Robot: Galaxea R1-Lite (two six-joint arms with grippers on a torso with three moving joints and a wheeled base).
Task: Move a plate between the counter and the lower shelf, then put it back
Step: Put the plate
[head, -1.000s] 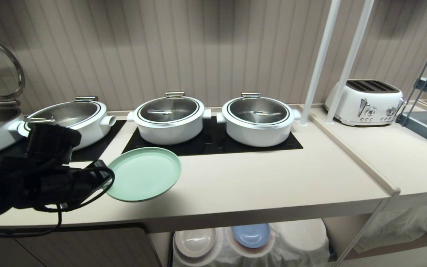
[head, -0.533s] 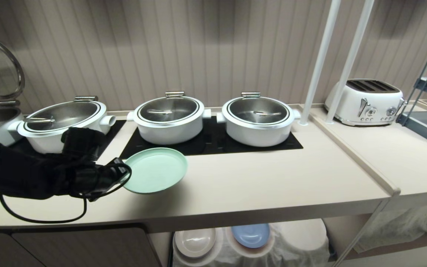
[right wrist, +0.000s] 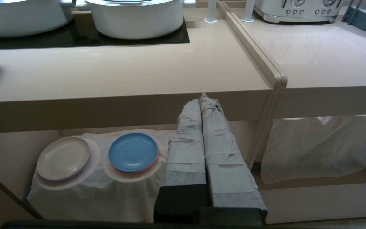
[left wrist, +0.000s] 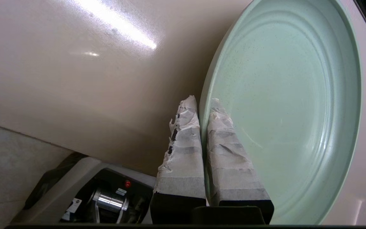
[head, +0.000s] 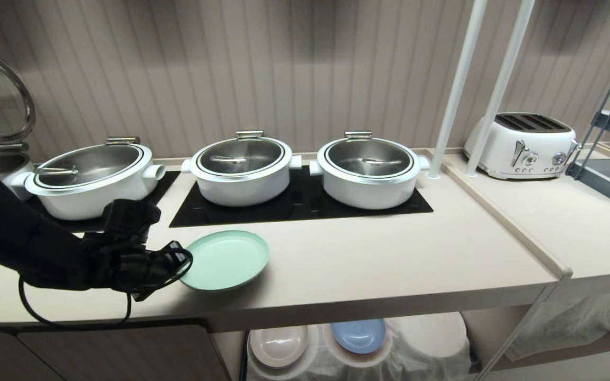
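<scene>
One gripper pinching plate rim, counter edge nr

The plate is held over the counter — before the middle pot, above the lower shelf.

3 lidded pots, toaster, blue plate below

Bare counter lies open; pots block behind.
</scene>
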